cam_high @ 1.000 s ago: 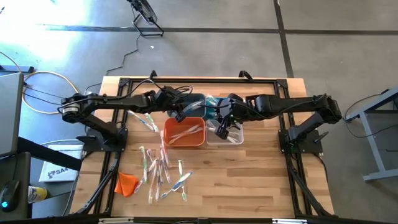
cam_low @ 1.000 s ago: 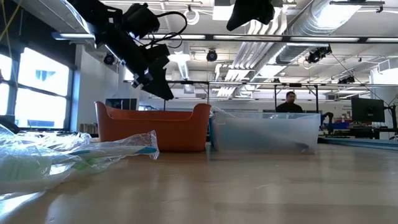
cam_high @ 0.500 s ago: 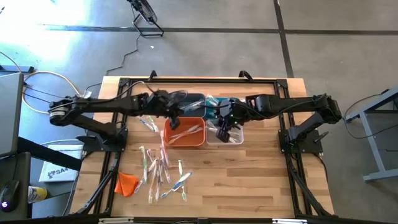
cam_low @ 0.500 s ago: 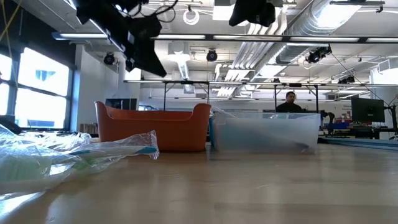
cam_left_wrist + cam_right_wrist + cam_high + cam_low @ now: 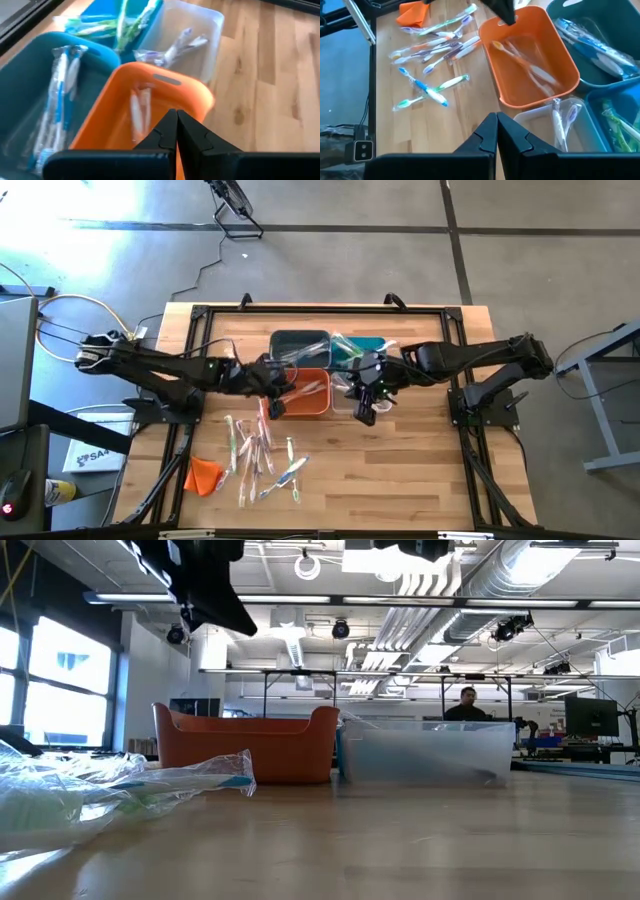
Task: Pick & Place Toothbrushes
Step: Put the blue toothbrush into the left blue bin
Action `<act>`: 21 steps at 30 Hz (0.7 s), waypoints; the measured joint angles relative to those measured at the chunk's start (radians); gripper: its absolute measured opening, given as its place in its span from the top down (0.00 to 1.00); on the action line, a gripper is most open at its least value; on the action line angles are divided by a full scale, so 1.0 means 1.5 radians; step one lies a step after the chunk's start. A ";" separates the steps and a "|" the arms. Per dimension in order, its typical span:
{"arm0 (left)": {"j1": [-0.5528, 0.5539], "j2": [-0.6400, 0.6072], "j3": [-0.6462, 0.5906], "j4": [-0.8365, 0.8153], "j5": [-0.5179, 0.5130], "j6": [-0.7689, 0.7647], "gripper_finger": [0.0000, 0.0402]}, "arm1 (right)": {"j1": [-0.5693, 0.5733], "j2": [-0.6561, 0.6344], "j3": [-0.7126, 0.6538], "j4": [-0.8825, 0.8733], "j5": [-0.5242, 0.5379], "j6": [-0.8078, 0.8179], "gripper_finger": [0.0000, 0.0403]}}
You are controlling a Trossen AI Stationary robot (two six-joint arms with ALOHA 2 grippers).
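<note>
1. Under both my arms lies the wooden table (image 5: 420,480), widest thing in sight, with four bins grouped at its middle near the far edge
2. Nearest the loose pile sits the orange bin (image 5: 300,395), holding a few white-handled toothbrushes; the clear bin (image 5: 345,396) touches its side and holds a couple more
3. Behind those two stand the dark grey bin (image 5: 298,342) and the teal bin (image 5: 362,345), each with wrapped brushes lying inside
4. My left arm reaches in low from the left side, and my left gripper (image 5: 274,388) hangs over the near left corner of the orange bin, its two fingers pressed flat together on nothing
5. My right gripper (image 5: 365,406) hovers over the near edge of the clear bin, fingers likewise pressed together and empty
6. On the bare wood in front of the orange bin lies the loose pile of toothbrushes (image 5: 262,455) in shiny wrappers, crossing one another, white, green and blue handles mixed
7. Beside that pile, toward the left near corner, rests a small orange cloth lump (image 5: 203,474), apart from the brushes
</note>
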 joint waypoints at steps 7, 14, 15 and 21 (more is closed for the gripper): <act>-0.101 0.000 0.000 0.002 -0.066 -0.093 1.00 | 0.035 0.000 0.000 0.065 0.010 0.000 1.00; -0.206 0.000 0.000 0.003 -0.125 -0.195 1.00 | 0.073 0.000 0.000 0.119 0.007 -0.002 1.00; -0.221 0.002 0.000 0.003 -0.141 -0.209 1.00 | 0.077 0.000 0.000 0.120 0.007 -0.002 0.99; -0.296 0.040 0.000 0.013 -0.210 -0.298 1.00 | 0.098 0.000 0.000 0.125 0.009 -0.002 0.99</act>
